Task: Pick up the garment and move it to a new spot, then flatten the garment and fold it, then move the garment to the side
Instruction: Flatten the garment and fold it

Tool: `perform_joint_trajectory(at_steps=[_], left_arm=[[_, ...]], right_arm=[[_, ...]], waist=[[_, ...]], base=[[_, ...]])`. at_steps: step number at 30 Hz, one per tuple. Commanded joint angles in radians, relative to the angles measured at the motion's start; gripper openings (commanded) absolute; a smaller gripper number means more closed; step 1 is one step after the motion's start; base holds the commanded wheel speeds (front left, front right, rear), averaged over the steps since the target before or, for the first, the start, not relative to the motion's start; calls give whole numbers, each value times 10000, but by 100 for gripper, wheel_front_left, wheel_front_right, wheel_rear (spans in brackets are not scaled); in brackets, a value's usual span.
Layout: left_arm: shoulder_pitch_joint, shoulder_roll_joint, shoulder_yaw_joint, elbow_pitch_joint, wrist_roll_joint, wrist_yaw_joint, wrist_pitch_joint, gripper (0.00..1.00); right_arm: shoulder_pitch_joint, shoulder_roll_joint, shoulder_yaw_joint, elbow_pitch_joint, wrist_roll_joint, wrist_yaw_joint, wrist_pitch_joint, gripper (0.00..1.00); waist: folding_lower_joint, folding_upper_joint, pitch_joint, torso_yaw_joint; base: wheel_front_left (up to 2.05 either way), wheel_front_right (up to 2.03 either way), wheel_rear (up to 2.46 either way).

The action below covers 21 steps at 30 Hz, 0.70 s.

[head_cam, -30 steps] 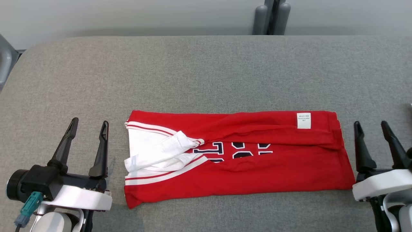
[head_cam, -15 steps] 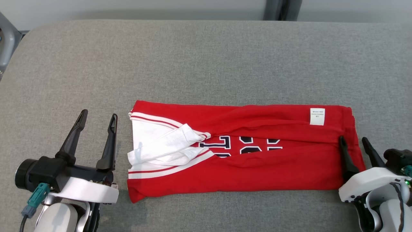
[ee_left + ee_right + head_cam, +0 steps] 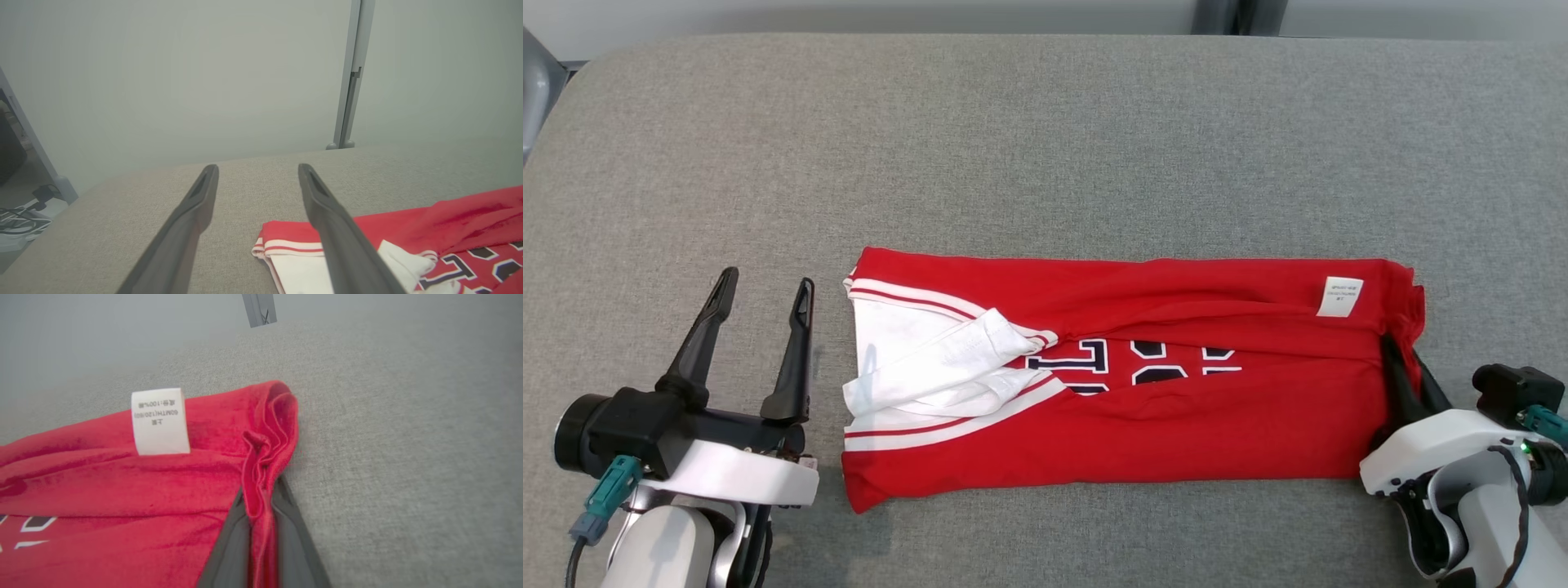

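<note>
The garment (image 3: pixel 1143 408) is a red jersey with white trim and dark lettering, folded into a long band across the grey table (image 3: pixel 1045 147). My right gripper (image 3: pixel 1403 359) is shut on the garment's right edge, and the pinched red fabric (image 3: pixel 261 490) bunches up between its fingers. A white care label (image 3: pixel 160 421) sits on the cloth beside the pinch. My left gripper (image 3: pixel 761 290) is held open above the table just left of the garment's white-trimmed end (image 3: pixel 286 245), apart from it.
The table's far edge meets a pale wall with a grey post (image 3: pixel 350 77). Beyond the table's left end, cables (image 3: pixel 20 224) lie on the floor. Bare grey cloth (image 3: pixel 1045 147) stretches behind the garment.
My right gripper moved in onto the garment's right edge and shut on it, bunching the fabric. The head camera tilted, shifting the whole picture. The left gripper stayed open beside the garment.
</note>
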Motion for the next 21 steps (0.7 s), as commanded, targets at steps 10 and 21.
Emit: perform_joint_trajectory(at_steps=[10,21], left_arm=[[-48,-95,322,66,174,-99,-31,100],[2,-253,478,105,278,-210,-31,100]], right_arm=[[279,-904,-770,-708,141,-39,-282,0],[507,-988,-1403,-1745,-68,-18,93,0]], waist=[[0,0,-107,-272],[0,0,-221,-469]], base=[[0,0,0],[0,0,0]])
